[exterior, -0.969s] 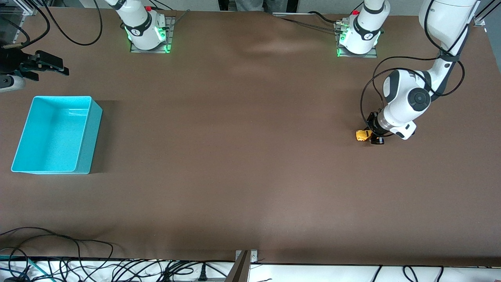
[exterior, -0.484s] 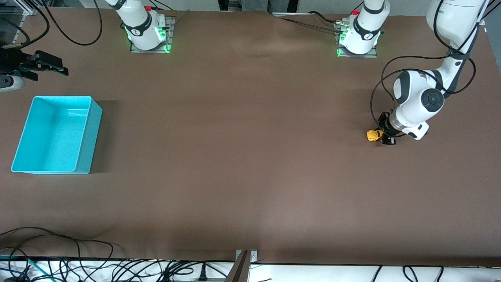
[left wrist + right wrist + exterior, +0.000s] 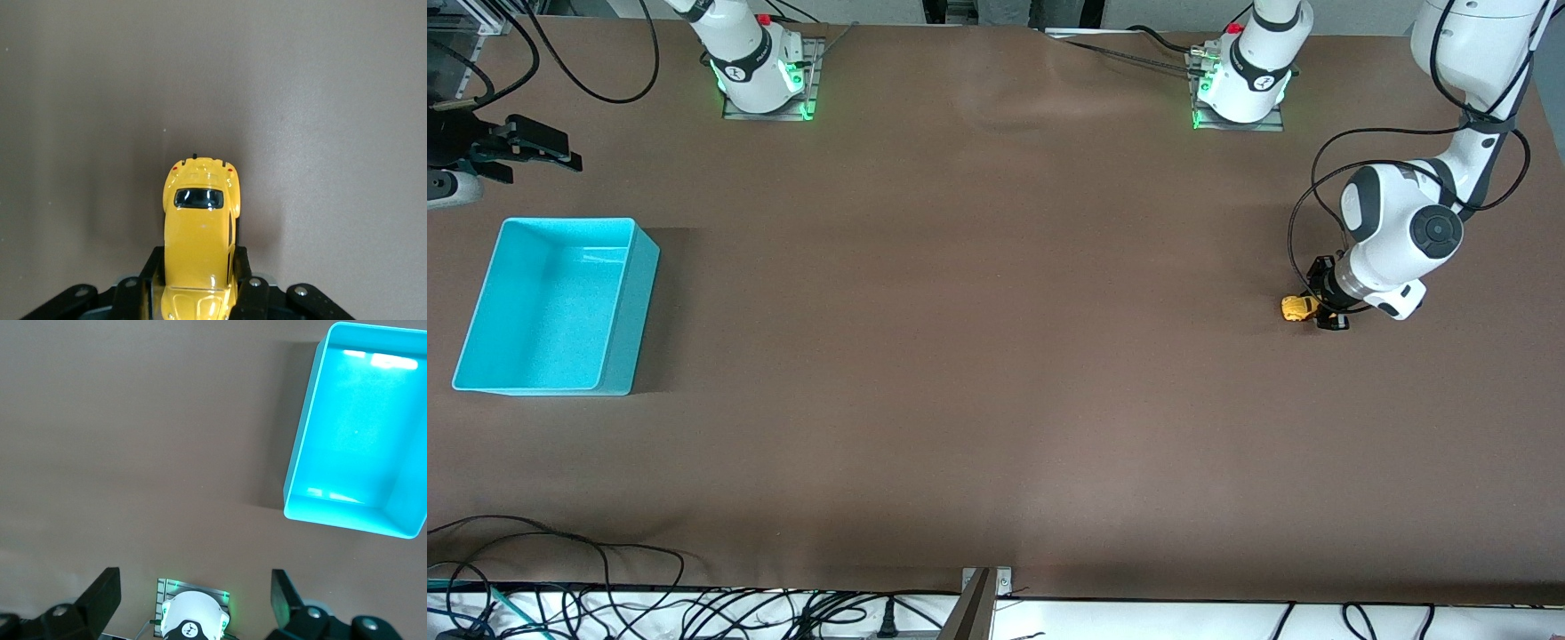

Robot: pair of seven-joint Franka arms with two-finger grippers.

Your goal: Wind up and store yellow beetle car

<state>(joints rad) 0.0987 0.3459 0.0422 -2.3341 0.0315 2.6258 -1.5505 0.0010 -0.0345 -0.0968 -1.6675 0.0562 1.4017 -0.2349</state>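
Observation:
The yellow beetle car point(image 3: 1299, 308) sits low at the brown table near the left arm's end. My left gripper point(image 3: 1320, 311) is shut on it. In the left wrist view the car point(image 3: 200, 220) sticks out from between the black fingers point(image 3: 152, 268), which press on both its sides, and my left gripper point(image 3: 197, 275) holds its lower body. My right gripper point(image 3: 547, 149) is open and empty, up in the air at the right arm's end of the table. Its fingers stand wide apart in the right wrist view point(image 3: 195, 597).
A cyan bin point(image 3: 630, 311) stands empty at the right arm's end of the table, and it also shows in the right wrist view point(image 3: 303, 453). The arm bases point(image 3: 763, 80) stand along the table's edge farthest from the front camera. Cables lie along the nearest edge point(image 3: 605, 596).
My left gripper has moved toward the left arm's end of the table with the yellow car in it. The right arm has not moved.

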